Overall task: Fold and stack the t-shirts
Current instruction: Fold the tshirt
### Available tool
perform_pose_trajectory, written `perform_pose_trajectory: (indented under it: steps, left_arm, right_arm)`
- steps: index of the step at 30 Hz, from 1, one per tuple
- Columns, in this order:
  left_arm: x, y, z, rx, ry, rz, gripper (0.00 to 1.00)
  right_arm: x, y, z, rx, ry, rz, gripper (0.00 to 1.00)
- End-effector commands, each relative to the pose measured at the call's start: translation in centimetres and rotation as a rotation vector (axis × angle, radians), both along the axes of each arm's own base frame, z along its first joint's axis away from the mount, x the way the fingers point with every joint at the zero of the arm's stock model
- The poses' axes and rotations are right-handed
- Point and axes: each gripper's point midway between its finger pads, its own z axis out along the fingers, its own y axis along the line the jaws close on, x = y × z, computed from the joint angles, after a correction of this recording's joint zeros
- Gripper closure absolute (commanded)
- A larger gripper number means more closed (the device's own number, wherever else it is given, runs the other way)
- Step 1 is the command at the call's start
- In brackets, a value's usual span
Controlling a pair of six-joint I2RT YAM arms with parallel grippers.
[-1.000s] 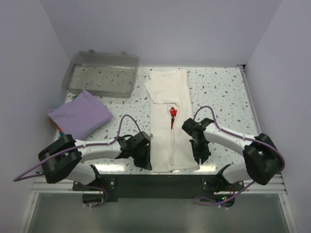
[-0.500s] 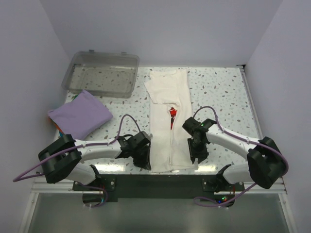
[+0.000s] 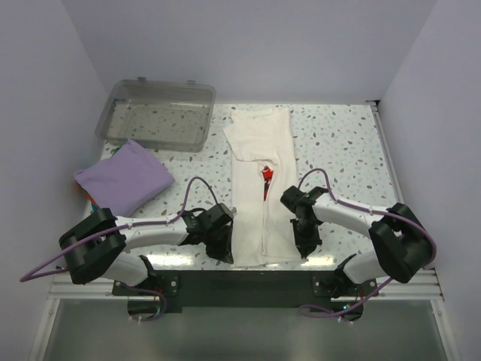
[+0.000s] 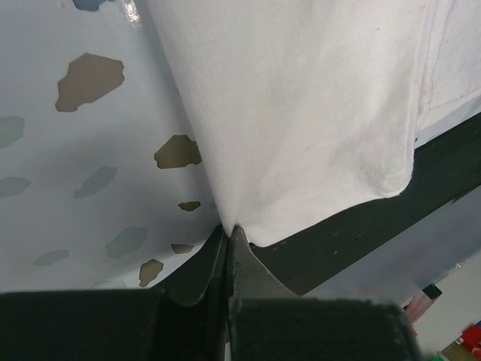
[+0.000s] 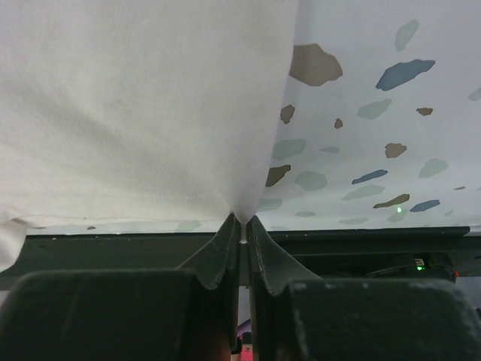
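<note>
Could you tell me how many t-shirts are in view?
2: the white shirt lies along the middle of the table; the purple shirt sits folded at the left edge. More may hide beneath it.

No legible text anywhere; red print (image 3: 266, 181) on the cream t-shirt (image 3: 259, 141) unreadable.

top view overlooks the table (image 3: 340, 141); both wrist views sit close against the cream shirt (image 4: 301, 113).
</note>
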Motion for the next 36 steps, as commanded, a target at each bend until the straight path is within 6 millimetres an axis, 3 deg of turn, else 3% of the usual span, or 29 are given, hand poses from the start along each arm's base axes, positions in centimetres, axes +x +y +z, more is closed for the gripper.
perform_pose_trajectory:
  steps: [1,15,25,36]
  left_arm:
    - [-0.5,3.3,-2.0,0.153,-0.004,-0.015,1.00]
    - [-0.5,3.4,-1.9,0.163,-0.007,-0.023,1.00]
    - [0.0,1.7,0.5,0.059,-0.039,-0.026,1.00]
    - [-3.0,1.5,2.0,-0.029,0.026,-0.026,1.00]
  right_arm:
    - [0.0,-0.4,0.5,-0.016,-0.015,-0.018,0.94]
    - [-1.6,-2.0,0.8,-0.075,0.034,-0.020,0.95]
    - [-2.3,-1.1,1.5,0.005,0.056,0.005,0.98]
    - [-6.0,-0.5,2.5,0.136,0.164,0.002,1.00]
